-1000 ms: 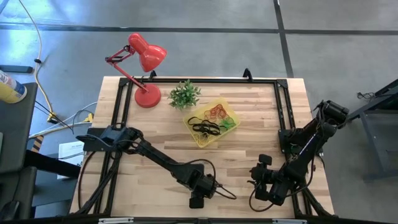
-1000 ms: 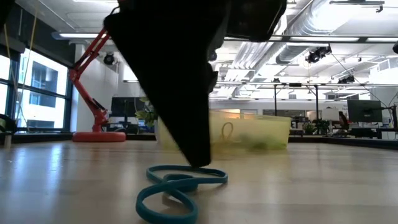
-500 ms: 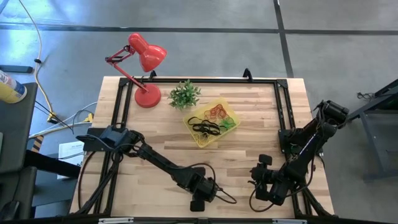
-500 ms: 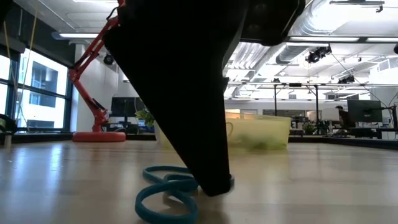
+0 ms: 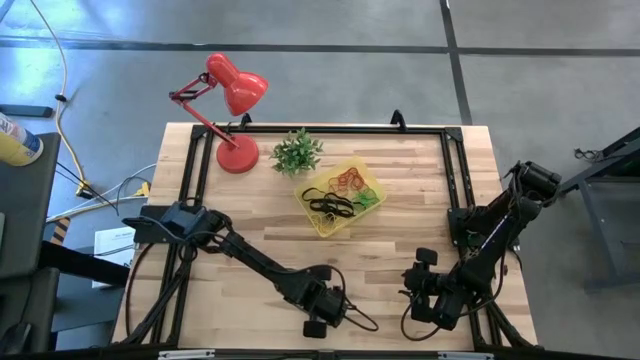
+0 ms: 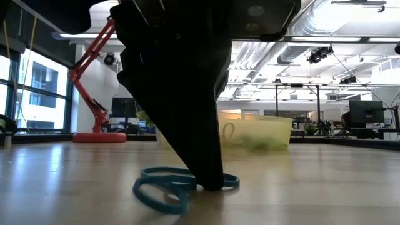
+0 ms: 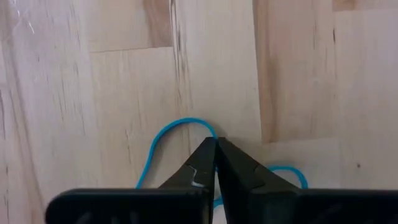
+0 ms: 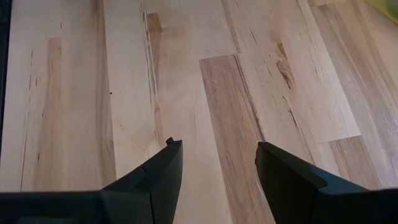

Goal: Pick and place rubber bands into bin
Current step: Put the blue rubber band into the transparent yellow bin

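A blue rubber band (image 6: 164,188) lies in loops on the wood near the table's near edge. My left gripper (image 5: 343,317) stands over it, pointing down, shut on it. The bin (image 5: 345,195), a shallow yellow tray, sits on the table at the far middle. It holds black (image 5: 328,204), orange (image 5: 348,181) and green (image 5: 368,198) rubber bands, and in the low view the bin (image 6: 262,134) shows behind the gripper. My right gripper (image 8: 219,155) hovers open over bare wood at the near right, with nothing between its fingers. My left gripper pinches one strand of the blue band (image 7: 210,129) between its two fingertips, where two of its loops meet. The fingers come from above, pointing down, with their tips at the table top. The band lies slack on the wood on both sides of the fingers (image 6: 211,182).
A red desk lamp (image 5: 232,98) stands at the far left corner, and a small green plant (image 5: 296,151) stands beside the bin. A black frame (image 5: 330,129) runs along the table's far and side edges. Bare wood (image 5: 400,240) lies between the bin and the grippers.
My left gripper has come down onto the blue band. The band has shifted on the wood. Its loops now lie flatter and spread to both sides of the fingers.
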### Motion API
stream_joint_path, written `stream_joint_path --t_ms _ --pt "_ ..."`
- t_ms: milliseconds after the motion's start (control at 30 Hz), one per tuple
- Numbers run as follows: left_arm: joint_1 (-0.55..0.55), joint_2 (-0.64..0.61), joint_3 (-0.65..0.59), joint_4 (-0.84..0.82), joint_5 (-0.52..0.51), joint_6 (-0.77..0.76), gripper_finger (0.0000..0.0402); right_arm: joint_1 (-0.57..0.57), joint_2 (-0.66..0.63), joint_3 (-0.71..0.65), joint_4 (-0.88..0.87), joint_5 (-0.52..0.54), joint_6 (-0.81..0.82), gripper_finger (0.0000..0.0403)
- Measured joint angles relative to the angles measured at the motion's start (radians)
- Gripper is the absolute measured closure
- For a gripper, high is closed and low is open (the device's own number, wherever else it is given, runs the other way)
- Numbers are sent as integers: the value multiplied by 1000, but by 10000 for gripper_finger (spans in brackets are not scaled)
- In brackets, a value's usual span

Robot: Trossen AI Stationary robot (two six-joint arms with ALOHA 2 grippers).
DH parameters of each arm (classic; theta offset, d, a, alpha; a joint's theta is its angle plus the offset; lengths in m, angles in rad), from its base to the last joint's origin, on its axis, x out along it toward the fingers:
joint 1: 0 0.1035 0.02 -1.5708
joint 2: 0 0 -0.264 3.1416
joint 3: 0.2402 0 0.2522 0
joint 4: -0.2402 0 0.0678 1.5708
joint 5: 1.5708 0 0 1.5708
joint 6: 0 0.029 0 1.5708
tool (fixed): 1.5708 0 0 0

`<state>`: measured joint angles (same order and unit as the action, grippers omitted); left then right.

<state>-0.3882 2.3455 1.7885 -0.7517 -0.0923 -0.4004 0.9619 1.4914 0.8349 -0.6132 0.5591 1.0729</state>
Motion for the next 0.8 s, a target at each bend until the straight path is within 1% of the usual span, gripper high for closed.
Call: stream_joint_path --t_ms 267,367,500,800 --pt "0 -23 -2 -4 -38 4 401 0 0 0 0 12 0 210" --pt "0 -32 8 -44 -63 12 401 0 0 0 0 13 0 210" --pt "3 -30 59 -127 -115 22 401 0 0 0 0 14 1 210" --pt "1 -50 159 -211 -201 56 402 0 0 0 2 11 3 210"
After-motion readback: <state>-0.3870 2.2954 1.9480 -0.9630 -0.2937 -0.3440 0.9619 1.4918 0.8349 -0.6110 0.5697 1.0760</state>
